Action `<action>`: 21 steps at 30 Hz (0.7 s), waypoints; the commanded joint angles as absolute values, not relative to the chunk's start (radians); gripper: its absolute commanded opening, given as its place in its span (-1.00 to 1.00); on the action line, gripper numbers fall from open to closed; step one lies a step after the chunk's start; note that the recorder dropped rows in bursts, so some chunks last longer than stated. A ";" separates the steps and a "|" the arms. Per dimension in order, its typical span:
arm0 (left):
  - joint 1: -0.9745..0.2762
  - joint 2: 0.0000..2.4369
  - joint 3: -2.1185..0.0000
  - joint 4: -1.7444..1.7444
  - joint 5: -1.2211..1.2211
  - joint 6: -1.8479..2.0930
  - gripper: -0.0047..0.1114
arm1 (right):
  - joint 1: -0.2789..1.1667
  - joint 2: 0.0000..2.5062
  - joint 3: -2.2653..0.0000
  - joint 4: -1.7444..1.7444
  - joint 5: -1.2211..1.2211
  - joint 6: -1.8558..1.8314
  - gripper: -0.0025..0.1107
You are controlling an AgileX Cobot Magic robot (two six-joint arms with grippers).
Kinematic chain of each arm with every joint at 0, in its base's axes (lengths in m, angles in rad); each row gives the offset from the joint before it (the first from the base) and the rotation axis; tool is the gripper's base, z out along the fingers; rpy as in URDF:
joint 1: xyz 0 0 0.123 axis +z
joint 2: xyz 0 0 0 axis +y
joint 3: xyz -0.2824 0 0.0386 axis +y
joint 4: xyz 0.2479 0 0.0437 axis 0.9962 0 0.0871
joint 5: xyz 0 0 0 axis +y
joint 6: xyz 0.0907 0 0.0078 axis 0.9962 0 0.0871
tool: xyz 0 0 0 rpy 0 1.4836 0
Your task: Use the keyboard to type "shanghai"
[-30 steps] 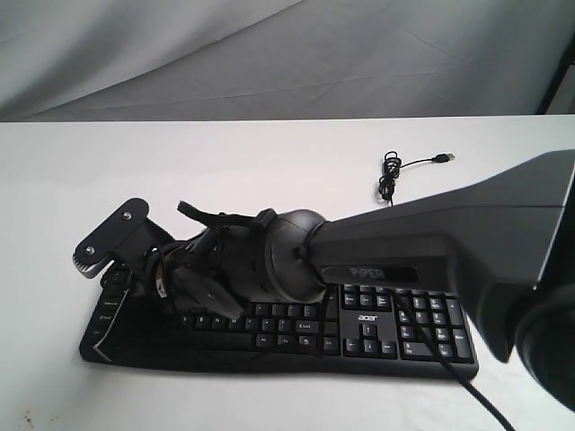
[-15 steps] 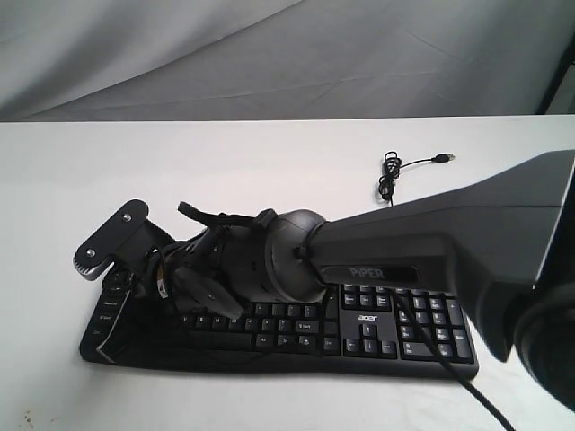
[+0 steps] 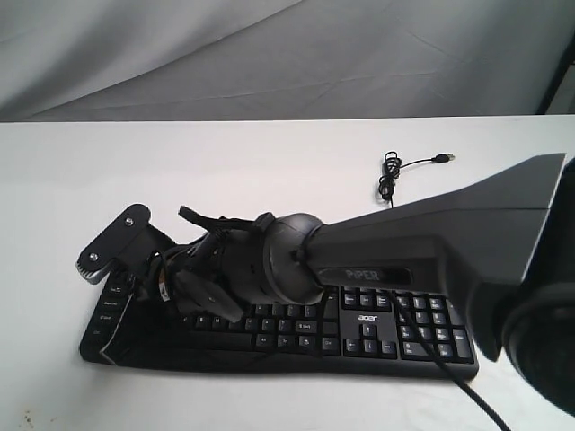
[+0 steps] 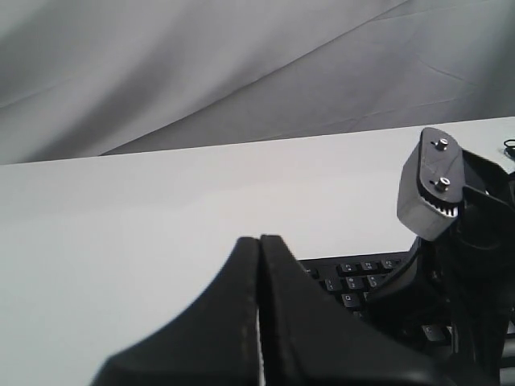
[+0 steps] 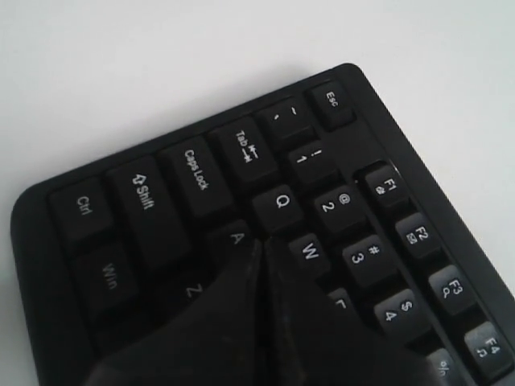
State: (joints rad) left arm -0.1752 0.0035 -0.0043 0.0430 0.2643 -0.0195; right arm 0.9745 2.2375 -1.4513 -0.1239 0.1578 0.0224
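The black keyboard (image 3: 386, 328) with its white acer logo (image 3: 368, 316) lies along the table's front edge. My right arm reaches across it to its left end. There my right gripper (image 3: 171, 292) is mostly hidden behind its own wrist and cables. In the right wrist view the right gripper (image 5: 261, 241) is shut, its tips down among the A (image 5: 236, 239), Q (image 5: 281, 201) and W (image 5: 309, 251) keys; the key under the tips is hidden. My left gripper (image 4: 259, 240) is shut on nothing, off the keyboard's (image 4: 362, 269) left end, over bare table.
The keyboard's thin USB cable (image 3: 391, 175) lies coiled on the white table (image 3: 269, 162) behind the keyboard. A grey cloth backdrop (image 3: 269, 54) hangs beyond the table. The right arm's big link (image 3: 431, 242) covers much of the keyboard's middle.
The right wrist has sunk slightly toward the keyboard's left end. The keyboard and cable have not moved.
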 commanded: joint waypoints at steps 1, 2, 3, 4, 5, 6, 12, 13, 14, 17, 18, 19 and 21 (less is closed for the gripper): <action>-0.179 0.000 0.000 0.044 0.260 -0.022 -0.92 | 0.965 2.225 -1.456 -0.132 0.176 0.000 -0.96; -0.179 0.000 0.000 0.044 0.260 -0.022 -0.92 | 0.965 2.214 -1.456 -0.138 0.180 0.000 -0.96; -0.179 0.000 0.000 0.044 0.260 -0.022 -0.92 | 0.965 2.202 -1.456 -0.144 0.187 0.000 -0.96; -0.179 0.000 0.000 0.044 0.260 -0.022 -0.92 | 0.965 2.189 -1.456 -0.149 0.196 0.000 -0.96; -0.179 0.000 0.000 0.044 0.260 -0.022 -0.92 | 0.965 2.151 -1.433 -0.168 0.198 0.000 -0.96; -0.179 0.000 0.000 0.044 0.260 -0.022 -0.92 | 0.965 2.127 -1.418 -0.173 0.198 0.000 -0.96; -0.179 0.000 0.000 0.044 0.260 -0.022 -0.92 | 0.890 1.972 -1.157 -0.160 0.126 0.057 -0.96; -0.179 0.000 0.000 0.044 0.260 -0.022 -0.92 | 0.885 1.975 -1.124 -0.143 0.087 0.057 -0.96; -0.179 0.000 0.000 0.044 0.260 -0.022 -0.92 | 0.885 1.981 -1.119 -0.140 0.079 0.057 -0.96; -0.179 0.000 0.000 0.044 0.260 -0.022 -0.92 | 0.887 2.006 -1.119 -0.119 0.059 0.057 -0.96; -0.179 0.000 0.000 0.044 0.260 -0.022 -0.92 | 0.887 2.014 -1.119 -0.114 0.047 0.057 -0.96; -0.179 0.000 0.000 0.044 0.260 -0.022 -0.92 | 0.887 2.024 -1.119 -0.114 0.040 0.057 -0.96; -0.179 0.000 0.000 0.044 0.260 -0.022 -0.92 | 0.887 2.032 -1.119 -0.114 0.027 0.057 -0.96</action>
State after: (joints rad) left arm -0.1752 0.0035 -0.0043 0.0430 0.2643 -0.0195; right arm 0.8888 2.0270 -1.1218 -0.1226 0.0518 0.0545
